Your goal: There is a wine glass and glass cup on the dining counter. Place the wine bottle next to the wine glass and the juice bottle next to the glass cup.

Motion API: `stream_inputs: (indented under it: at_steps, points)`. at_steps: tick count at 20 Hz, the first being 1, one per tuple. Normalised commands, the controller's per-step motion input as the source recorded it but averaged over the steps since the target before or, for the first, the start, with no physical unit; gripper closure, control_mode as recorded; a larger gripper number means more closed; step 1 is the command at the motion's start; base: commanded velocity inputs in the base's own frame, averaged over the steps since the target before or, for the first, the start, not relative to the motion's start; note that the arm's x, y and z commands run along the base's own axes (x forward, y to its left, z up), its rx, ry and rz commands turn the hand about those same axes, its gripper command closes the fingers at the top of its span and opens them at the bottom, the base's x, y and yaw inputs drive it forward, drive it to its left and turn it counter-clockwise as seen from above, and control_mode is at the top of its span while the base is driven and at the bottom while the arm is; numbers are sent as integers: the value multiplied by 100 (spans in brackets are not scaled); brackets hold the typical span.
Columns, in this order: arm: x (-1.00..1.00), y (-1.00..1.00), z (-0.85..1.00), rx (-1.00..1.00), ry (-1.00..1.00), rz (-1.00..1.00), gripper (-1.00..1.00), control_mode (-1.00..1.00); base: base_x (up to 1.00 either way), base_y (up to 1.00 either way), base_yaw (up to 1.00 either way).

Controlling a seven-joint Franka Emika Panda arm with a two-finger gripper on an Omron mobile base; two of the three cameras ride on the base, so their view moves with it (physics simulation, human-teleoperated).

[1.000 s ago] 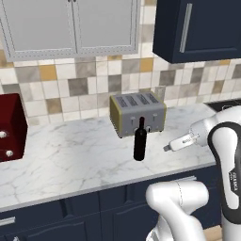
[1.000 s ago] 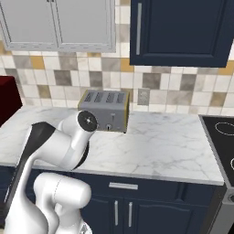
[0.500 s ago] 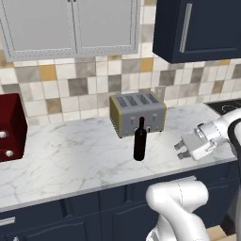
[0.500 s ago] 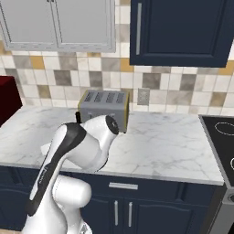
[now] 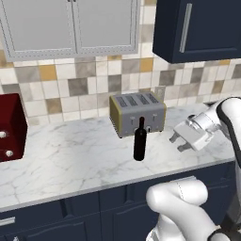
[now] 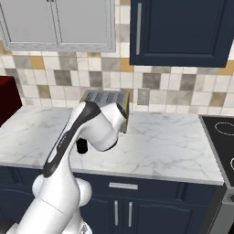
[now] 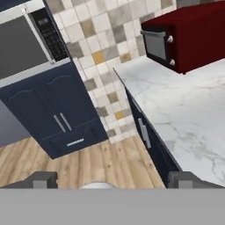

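The wine bottle [image 5: 140, 140] is standing upright on the marble tabletop [image 5: 70, 160], just in front of the toaster [image 5: 137, 113], which is sitting along the back edge against the tiled wall. From the right base view, only the bottle's dark base [image 6: 82, 146] is peeking out beside the robot's white arm, again in front of the toaster [image 6: 104, 98].

The claw [image 5: 178, 142] is hovering above the tabletop near its right end, well to the right of the wine bottle and apart from it, pointing left toward the bottle. Its fingers are standing spread with a gap between them, pinching nothing. In the hand view the two dark fingertips [image 7: 42, 179] are rising far apart at the bottom, with nothing between them.

A dark red appliance [image 5: 10, 127] is sitting at the tabletop's left end near the back wall; in the hand view it [image 7: 189, 37] is showing its knobs and window. A microwave [image 7: 26, 41] is hanging above navy cabinets [image 7: 52, 112] beyond the wooden floor [image 7: 92, 165].
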Motion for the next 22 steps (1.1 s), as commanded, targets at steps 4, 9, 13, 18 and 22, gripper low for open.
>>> stream_inputs:
  at_steps: [4,9,13,18,22]
  points:
    - [10,-15,-8,0,-10,2,-100,-100,0,0,0]
    - [10,-14,-13,0,-7,-5,-100,-100,0,0,0]
    - [10,-4,-14,4,-16,-5,-100,-100,0,0,0]
    - [33,0,-2,12,-17,-5,-100,-100,0,0,0]
    - [35,0,0,7,-10,-4,-100,-100,0,0,0]
